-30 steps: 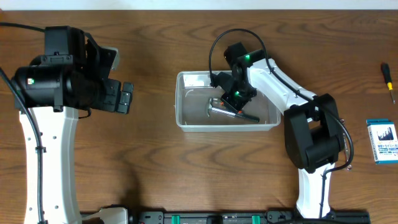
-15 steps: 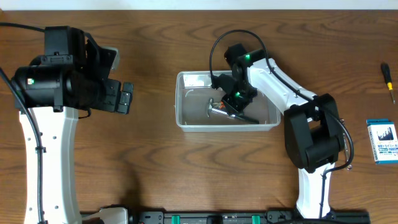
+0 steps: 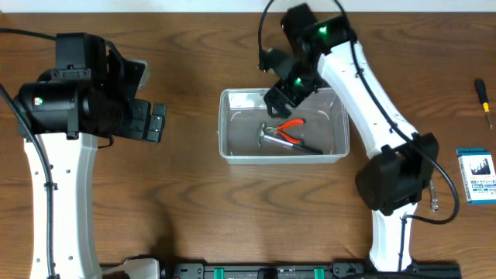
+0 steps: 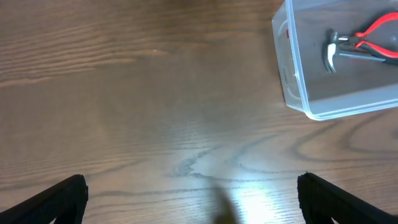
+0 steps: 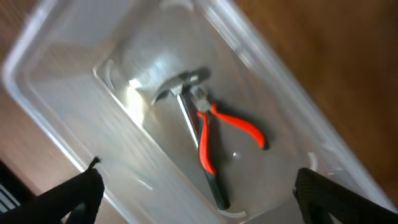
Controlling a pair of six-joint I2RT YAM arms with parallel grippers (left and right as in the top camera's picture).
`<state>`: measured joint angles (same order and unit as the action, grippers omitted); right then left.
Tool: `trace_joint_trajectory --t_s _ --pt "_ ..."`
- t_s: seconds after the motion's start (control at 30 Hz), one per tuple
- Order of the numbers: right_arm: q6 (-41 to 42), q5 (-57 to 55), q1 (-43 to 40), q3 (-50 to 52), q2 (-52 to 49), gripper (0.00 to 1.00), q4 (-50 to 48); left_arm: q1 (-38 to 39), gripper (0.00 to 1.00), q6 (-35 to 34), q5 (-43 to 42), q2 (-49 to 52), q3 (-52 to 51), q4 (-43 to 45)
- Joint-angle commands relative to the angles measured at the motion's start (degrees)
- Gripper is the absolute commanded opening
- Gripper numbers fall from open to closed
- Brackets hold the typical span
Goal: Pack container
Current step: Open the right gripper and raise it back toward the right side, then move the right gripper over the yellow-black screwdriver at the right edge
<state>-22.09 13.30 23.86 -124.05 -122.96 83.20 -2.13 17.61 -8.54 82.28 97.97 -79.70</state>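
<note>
Overhead looks straight down; both wrist views also catch the container (image 3: pixel 279 158).

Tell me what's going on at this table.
The right gripper hovers open and empty over the far side of the clear container, which holds a hammer and red-handled pliers. The left gripper is also open and holds nothing, off over the table to the container's left. A screwdriver and a small blue-and-white box lie outside the container, near the table's right edge.
</note>
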Motion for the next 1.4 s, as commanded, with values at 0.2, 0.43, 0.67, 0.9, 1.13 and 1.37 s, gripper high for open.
trace_joint_trajectory --t_s 0.2,0.43,0.67,0.9,1.13,1.37 --pt "5.84 -8.15 -0.66 -16.06 1.90 0.99 13.00 0.22 0.98 -0.74 0.66 -0.31 0.35 -0.39" --pt "11.15 -14.38 -1.64 -16.90 11.34 0.99 14.14 0.22 0.98 -0.74 0.66 -0.31 0.35 -0.37" --pt "14.36 -19.76 -7.56 -5.55 27.43 0.99 14.14 0.24 0.98 -0.76 0.66 -0.31 0.35 -0.37" --pt "18.64 -20.48 -19.63 21.14 43.30 0.99 9.44 0.24 0.98 -0.76 0.66 -0.31 0.35 1.53" --pt "22.93 -18.27 -26.18 33.86 46.56 0.99 6.93 0.22 0.98 -0.74 0.66 -0.31 0.35 1.60" --pt "21.75 -19.08 -26.34 38.97 46.56 0.99 -3.93 0.24 0.98 -0.76 0.66 -0.31 0.35 2.71"
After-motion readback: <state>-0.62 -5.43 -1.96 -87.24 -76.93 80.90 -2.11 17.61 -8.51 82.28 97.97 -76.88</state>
